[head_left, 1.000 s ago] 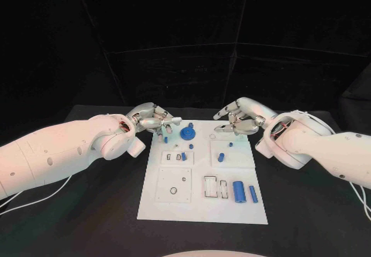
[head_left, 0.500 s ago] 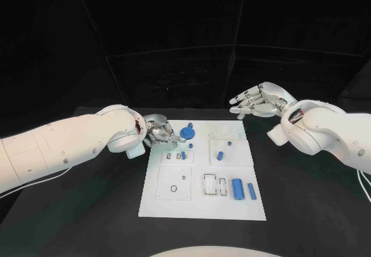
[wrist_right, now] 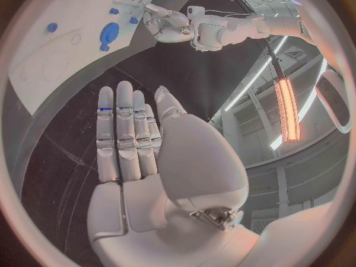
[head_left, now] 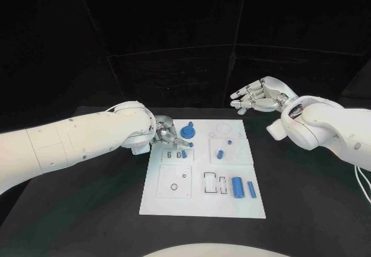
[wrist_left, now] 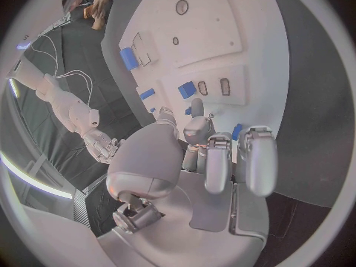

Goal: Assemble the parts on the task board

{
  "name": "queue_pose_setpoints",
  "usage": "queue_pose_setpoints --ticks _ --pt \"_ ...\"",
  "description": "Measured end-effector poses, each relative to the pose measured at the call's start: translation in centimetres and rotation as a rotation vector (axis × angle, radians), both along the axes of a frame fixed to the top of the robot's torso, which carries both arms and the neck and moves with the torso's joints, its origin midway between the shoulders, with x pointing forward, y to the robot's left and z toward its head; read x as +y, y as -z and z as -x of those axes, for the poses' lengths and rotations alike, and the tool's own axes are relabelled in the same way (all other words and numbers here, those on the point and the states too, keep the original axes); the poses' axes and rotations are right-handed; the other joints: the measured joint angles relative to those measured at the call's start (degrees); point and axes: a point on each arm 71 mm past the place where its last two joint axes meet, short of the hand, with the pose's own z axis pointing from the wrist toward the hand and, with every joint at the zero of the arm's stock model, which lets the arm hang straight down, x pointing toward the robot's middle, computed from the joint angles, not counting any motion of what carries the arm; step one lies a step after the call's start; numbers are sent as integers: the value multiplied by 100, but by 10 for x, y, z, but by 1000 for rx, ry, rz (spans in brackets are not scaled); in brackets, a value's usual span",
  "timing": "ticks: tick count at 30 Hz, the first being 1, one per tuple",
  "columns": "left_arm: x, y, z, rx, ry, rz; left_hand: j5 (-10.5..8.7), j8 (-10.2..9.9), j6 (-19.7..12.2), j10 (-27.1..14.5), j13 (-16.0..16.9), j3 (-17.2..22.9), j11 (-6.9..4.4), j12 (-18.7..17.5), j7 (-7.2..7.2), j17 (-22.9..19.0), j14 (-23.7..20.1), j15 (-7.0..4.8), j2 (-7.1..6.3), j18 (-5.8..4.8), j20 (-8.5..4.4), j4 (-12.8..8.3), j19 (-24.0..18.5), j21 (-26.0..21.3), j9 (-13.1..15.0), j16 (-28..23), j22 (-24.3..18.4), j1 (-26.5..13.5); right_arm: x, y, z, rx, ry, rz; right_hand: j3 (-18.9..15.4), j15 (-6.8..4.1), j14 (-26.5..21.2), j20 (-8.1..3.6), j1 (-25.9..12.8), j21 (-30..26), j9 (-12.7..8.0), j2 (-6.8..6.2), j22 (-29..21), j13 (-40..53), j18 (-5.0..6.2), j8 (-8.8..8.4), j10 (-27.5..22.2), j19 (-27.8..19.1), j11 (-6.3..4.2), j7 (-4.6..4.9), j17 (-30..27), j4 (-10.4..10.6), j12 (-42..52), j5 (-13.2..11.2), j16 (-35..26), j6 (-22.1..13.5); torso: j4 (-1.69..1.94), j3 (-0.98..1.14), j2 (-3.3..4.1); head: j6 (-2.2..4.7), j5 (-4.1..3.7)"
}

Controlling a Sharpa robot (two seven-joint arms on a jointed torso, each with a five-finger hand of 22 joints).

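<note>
Here: left hand [head_left: 164, 134] metallic fingers hover near small blue peg [head_left: 185, 143] over flat white task board [head_left: 202, 176]; right hand [head_left: 261, 96] fingers released.

Black table against a dark backdrop

The black table [head_left: 93, 214] stands before a black panelled wall [head_left: 193, 59] with faint seams. A long orange-lit strip lamp [wrist_right: 285, 110] hangs overhead beside pale ceiling beams [wrist_right: 267, 178]; white cables [wrist_left: 63, 77], apparently, trail across the dark floor.
</note>
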Motion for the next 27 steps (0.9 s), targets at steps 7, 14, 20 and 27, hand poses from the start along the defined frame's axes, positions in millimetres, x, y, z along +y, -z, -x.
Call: queue_pose_setpoints --ticks 7,14,20,27 --pt "-7 2 -3 4 20 -45 0 42 -43 -20 0 -42 -20 0 -19 0 0 0 28 0 0 -6 0 0 70 0 -1 -28 2 0 -2 -6 0 3 -14 0 0 0 -23 -22 -5 -23 -11 -14 0 0 20 0 20 0 0 14 -24 0 -5 0 -1 -3 2 -16 -21" --pt "-14 8 -3 13 49 -91 0 66 -51 -20 14 -63 -20 0 -11 -1 0 1 28 1 0 -16 0 26 104 0 -1 -28 6 1 -4 -10 -3 7 -29 0 0 0 -23 -48 -5 -23 -22 -21 0 -22 20 0 20 0 1 29 -47 23 -30 0 -2 -9 7 -37 -62" --pt "-20 11 -4 18 69 -113 0 93 -81 -21 14 -63 -20 0 -22 -1 0 1 28 1 0 -16 0 30 147 0 -1 -28 9 1 -5 -11 -7 9 -30 0 0 0 -23 -48 -5 -23 -26 -21 0 -22 20 0 20 0 1 29 -47 23 -30 0 -4 -14 9 -52 -56" --pt "-25 12 -4 21 83 -126 0 115 -93 -21 18 -79 -19 0 -10 -1 -1 1 47 1 0 -32 0 30 180 0 -2 -10 12 1 -7 -12 -10 11 -30 0 -1 0 -23 -48 -5 -23 -32 -27 0 -22 20 0 20 0 1 29 -47 23 -64 0 -2 -14 9 -75 -54"
